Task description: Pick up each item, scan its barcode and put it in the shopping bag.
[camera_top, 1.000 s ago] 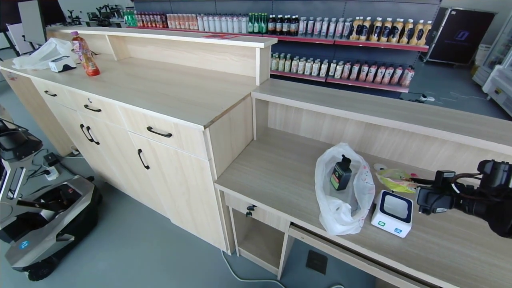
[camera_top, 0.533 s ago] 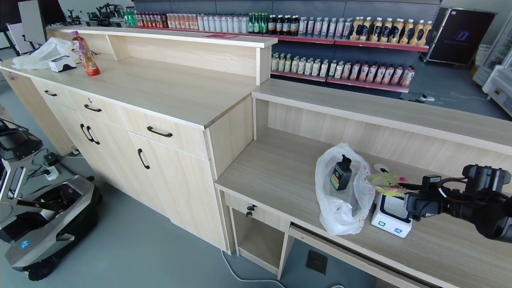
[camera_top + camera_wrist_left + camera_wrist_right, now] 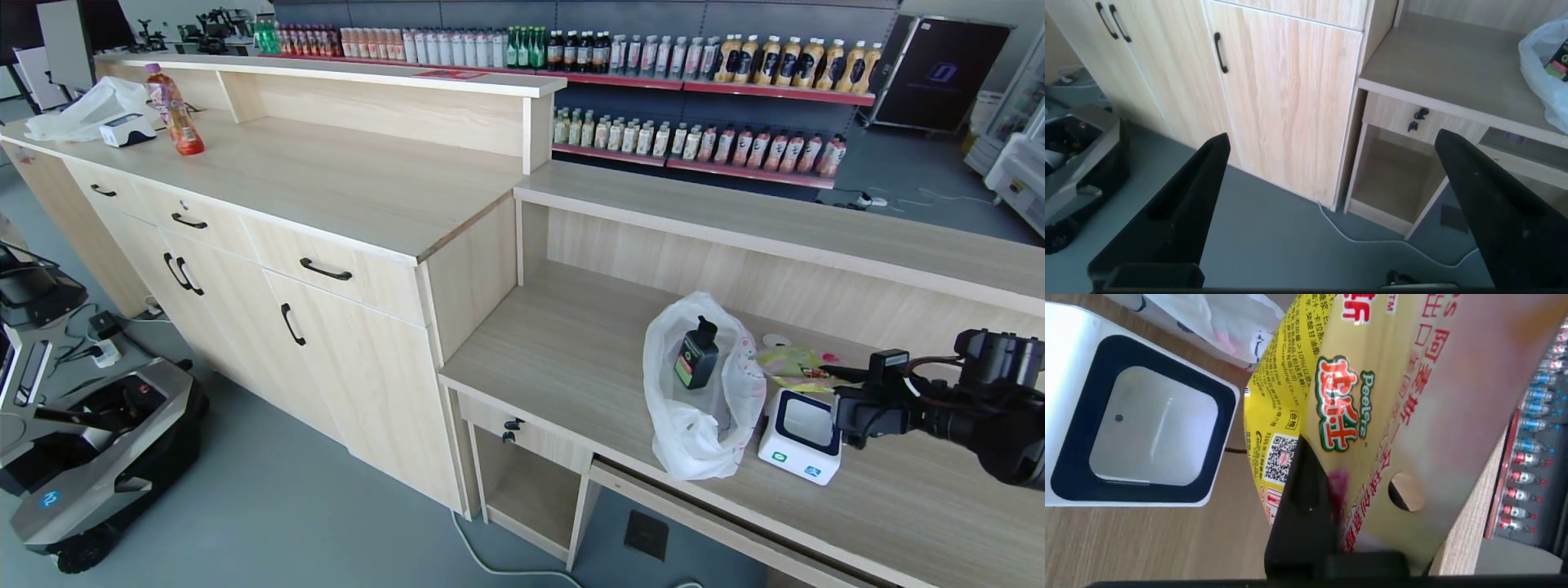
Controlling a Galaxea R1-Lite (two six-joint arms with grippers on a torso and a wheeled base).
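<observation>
Since a second ago the right arm has barely moved; the snack packet (image 3: 790, 365) it carries is still just beside the shopping bag's rim. That packet, yellow-green with red print, hangs above the lower counter (image 3: 571, 343), behind the scanner's far edge and not resting on anything. The right gripper (image 3: 823, 374) is clamped on one end of it; in the right wrist view a black finger (image 3: 1305, 508) presses across the packet (image 3: 1372, 400), whose printed face with a small square code is turned to that camera.

Just in front of the packet sits the white scanner (image 3: 802, 435) with its dark-framed window facing up and tilted (image 3: 1143, 449). Close beside the scanner is the white plastic shopping bag (image 3: 678, 425), standing open with a black bottle (image 3: 695, 355) upright inside.

Well apart from all this, the left gripper (image 3: 1331, 140) hangs high over the grey floor before a cupboard door (image 3: 1282, 90), its two fingers spread wide with nothing between them
</observation>
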